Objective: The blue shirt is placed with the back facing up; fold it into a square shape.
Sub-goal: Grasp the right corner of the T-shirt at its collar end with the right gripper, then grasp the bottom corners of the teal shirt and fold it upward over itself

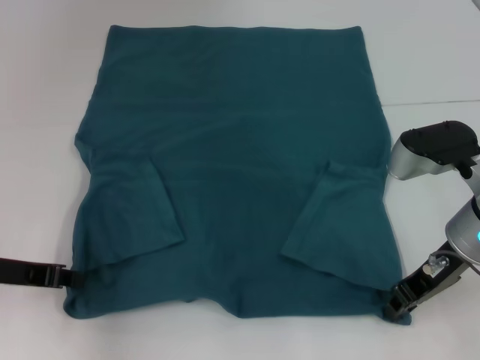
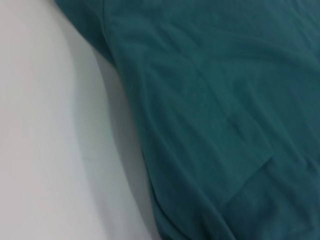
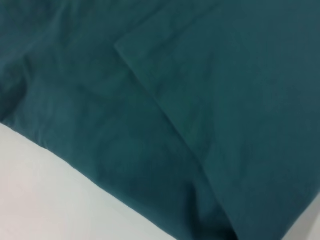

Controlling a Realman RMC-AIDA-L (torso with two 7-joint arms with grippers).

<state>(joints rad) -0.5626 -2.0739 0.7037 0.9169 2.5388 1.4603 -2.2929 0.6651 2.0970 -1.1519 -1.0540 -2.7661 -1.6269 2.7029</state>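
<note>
The blue shirt (image 1: pixel 232 172) lies spread flat on the white table (image 1: pixel 45 90), both sleeves folded inward over its body. The left gripper (image 1: pixel 64 278) sits low at the shirt's near left corner, touching the cloth edge; the right gripper (image 1: pixel 395 304) is down at the near right corner, its tips against the fabric. The left has clenched on the cloth; whether the right has, I cannot tell. Bare table runs along the left side and beyond the far hem. The left wrist camera shows the shirt's side edge (image 2: pixel 145 150) against white; the right wrist camera shows a folded sleeve edge (image 3: pixel 155 95) up close.
</note>
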